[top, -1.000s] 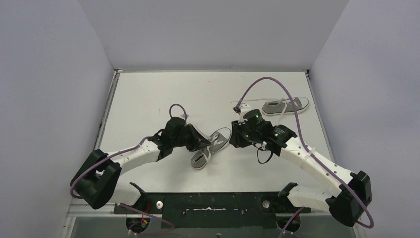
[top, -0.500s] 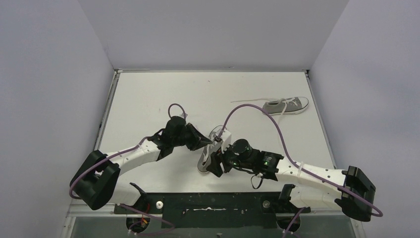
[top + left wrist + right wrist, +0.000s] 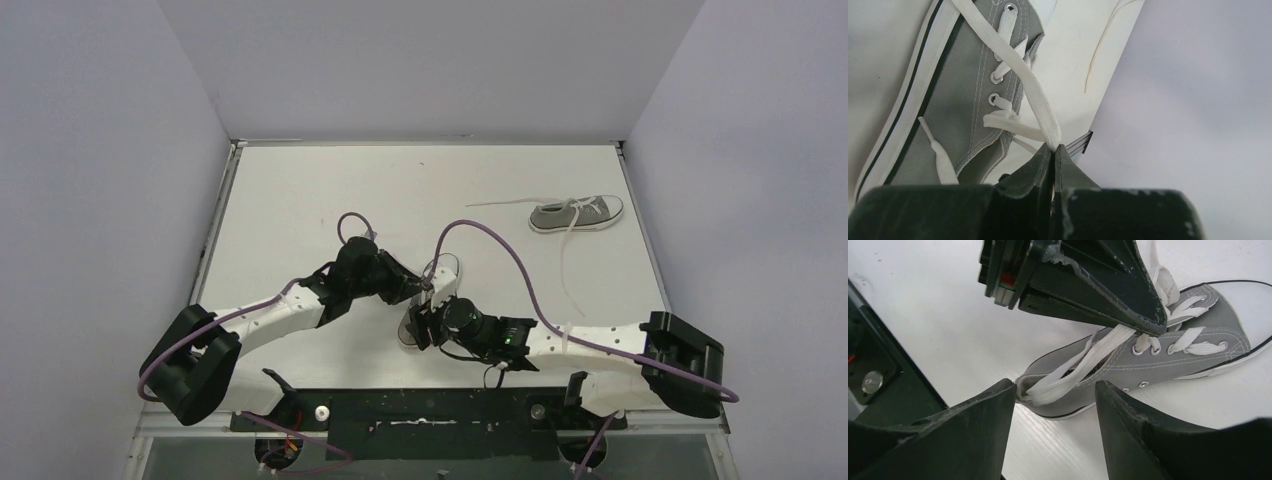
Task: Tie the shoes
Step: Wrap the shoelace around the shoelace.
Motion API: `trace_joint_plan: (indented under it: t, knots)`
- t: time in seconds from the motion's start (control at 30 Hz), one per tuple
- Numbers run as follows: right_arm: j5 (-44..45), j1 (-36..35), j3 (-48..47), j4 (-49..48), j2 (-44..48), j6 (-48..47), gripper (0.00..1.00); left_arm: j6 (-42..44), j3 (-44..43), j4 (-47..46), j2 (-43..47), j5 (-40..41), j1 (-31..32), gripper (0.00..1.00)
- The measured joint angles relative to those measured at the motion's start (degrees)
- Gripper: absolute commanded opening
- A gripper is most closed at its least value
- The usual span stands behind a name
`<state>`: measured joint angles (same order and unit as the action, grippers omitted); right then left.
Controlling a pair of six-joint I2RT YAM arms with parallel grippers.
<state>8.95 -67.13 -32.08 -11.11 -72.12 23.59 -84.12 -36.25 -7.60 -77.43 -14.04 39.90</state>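
Shoes (image 3: 448,270) (image 3: 577,213) of grey canvas with white sole edges lie well apart on the white tabletop (image 3: 300,200), and we take them from the left. Our left arm (image 3: 270,315) reaches in from the left side toward the middle, and the left claw (image 3: 424,285) hangs over the near shoe (image 3: 963,95), which lies mid-tabletop close to the arms' bases, its toe pointing away and to the right. In the left wrist view we see that claw (image 3: 1054,147) pressed together on a flat white lace (image 3: 1040,107), which runs from the fingertips up across the eyelets. A second lace end (image 3: 935,150) lies slack along the shoe's grey side. Just to the right, the right claw (image 3: 425,322) sits low at the heel end of the same shoe, with the right arm (image 3: 600,345) coming in from the right side. In the right wrist view its fingers (image 3: 973,430) stand wide apart, with the heel opening and a bunch of lace showing between them. We see nothing gripped there, and we cannot tell whether either finger touches the canvas. Far to the right, toward the back right corner, the far shoe (image 3: 590,210) rests alone, one lace trailing left across the tabletop and another running toward the near edge.
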Motion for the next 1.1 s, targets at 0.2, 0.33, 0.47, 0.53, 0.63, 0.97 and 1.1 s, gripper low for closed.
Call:
trace_joint_plan:
  t: [0.2, 0.33, 0.47, 0.53, 0.63, 0.97, 1.1]
  knots:
    - [8.1, -1.6, 1.8, -6.0, -4.1, -0.7, 0.07, -1.3, 0.5, -0.7, 0.0, 0.3, 0.2, 0.00]
    - [11.7, -1.5, 0.1, -1.4, -2.9, -0.2, 0.00, -1.7, 1.1, -1.5, 0.1, 0.3, 0.3, 0.00]
    - [13.1, -1.3, -2.9, 13.8, 7.3, 1.9, 0.00, -2.0, 2.1, -2.3, 0.4, -0.3, 0.3, 0.00]
    - [13.2, 0.1, -6.0, 22.3, 11.6, 2.9, 0.00, -2.1, 2.3, -3.0, 0.7, -1.8, 1.1, 0.00]
    - [11.9, 3.5, -8.4, 28.4, 12.9, 1.9, 0.00, -2.0, 2.3, -5.4, 1.4, -2.9, 1.5, 0.00]
    - [-2.7, 18.3, -12.6, 30.4, 4.9, -7.1, 0.06, -0.2, 2.1, -5.7, 0.9, -2.6, 1.2, 0.00]
    - [-7.1, 20.7, -14.7, 32.4, 2.9, -11.0, 0.10, 0.3, 2.1, -5.6, -1.1, -2.4, 0.9, 0.00]
